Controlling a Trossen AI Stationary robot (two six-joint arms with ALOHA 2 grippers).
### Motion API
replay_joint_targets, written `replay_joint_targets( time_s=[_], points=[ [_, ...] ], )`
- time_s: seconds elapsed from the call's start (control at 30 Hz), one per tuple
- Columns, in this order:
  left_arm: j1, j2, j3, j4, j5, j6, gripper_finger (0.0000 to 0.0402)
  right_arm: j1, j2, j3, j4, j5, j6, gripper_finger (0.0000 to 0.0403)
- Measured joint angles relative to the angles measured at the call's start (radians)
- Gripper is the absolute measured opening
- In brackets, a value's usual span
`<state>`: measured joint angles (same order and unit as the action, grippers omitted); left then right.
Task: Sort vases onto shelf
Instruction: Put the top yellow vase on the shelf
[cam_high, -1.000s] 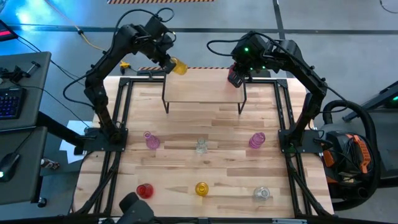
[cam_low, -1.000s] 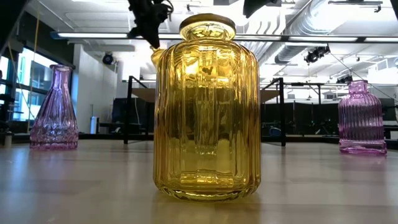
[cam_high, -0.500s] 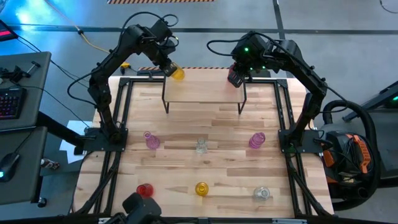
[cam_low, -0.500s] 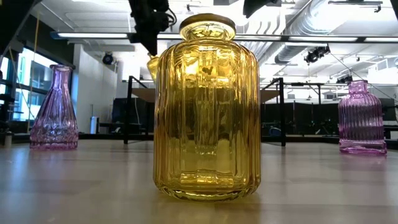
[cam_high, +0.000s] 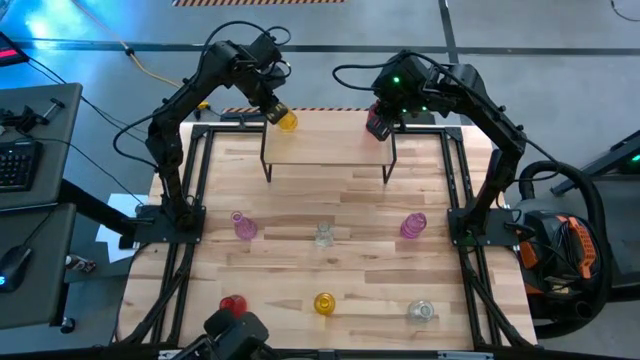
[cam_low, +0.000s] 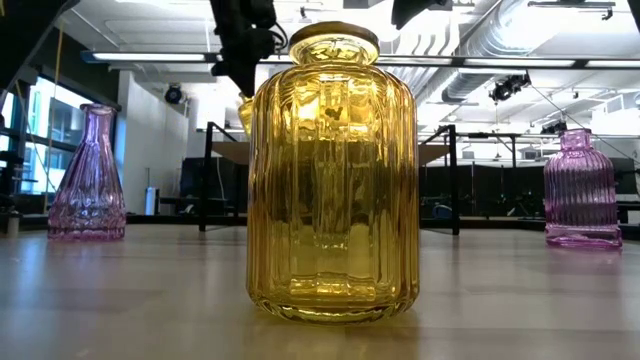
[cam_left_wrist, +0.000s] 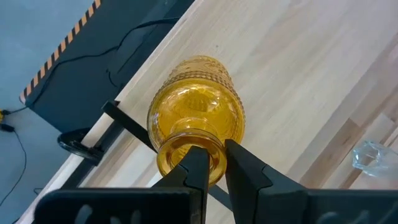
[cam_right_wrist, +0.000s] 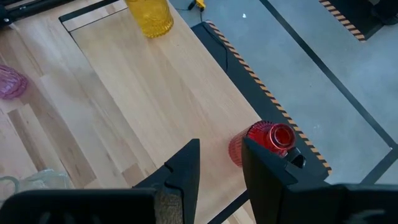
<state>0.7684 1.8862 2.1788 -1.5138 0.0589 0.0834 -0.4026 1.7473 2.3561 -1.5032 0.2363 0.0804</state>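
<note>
My left gripper is shut on a yellow vase at the far left corner of the shelf. Whether the vase's base touches the board I cannot tell. A red vase stands on its base at the shelf's far right corner. My right gripper hovers open just above and beside it, with nothing between its fingers. Several more vases stand on the tabletop: pink, clear, pink, red, yellow and clear. My left gripper pinches the rim of the yellow vase's mouth, one finger over the opening and the other outside the neck. The fingers come steeply from above. The vase hangs below them, body tilted slightly away, at the shelf's far left corner.
The shelf board between the two vases is bare wood. The table's black frame rails run along both sides. In the low view the near yellow vase fills the middle and hides most of the shelf behind it.
My left gripper has come down and a little toward the table's near edge, tipping more steeply downward. The yellow vase has sunk with it onto or just above the shelf's far left corner and stands more upright.
</note>
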Motion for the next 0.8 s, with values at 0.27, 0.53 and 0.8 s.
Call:
replay_joint_targets(
  time_s=[0.27,0.53,0.8],
  points=[
    [-0.011,0.001,0.0,-0.001,0.0,0.006,0.0037,0.0,0.0,0.0,-0.002,0.0,-0.002,0.0099],
    [-0.011,0.002,0.0,0.0,0.001,0.017,0.0049,0.0,0.0,0.0,-0.004,0.0,-0.002,0.0099],
    [-0.011,0.003,-0.001,0.0,-0.018,0.018,0.0069,0.0,0.0,0.0,-0.004,0.0,-0.002,0.0099]
  ],
)
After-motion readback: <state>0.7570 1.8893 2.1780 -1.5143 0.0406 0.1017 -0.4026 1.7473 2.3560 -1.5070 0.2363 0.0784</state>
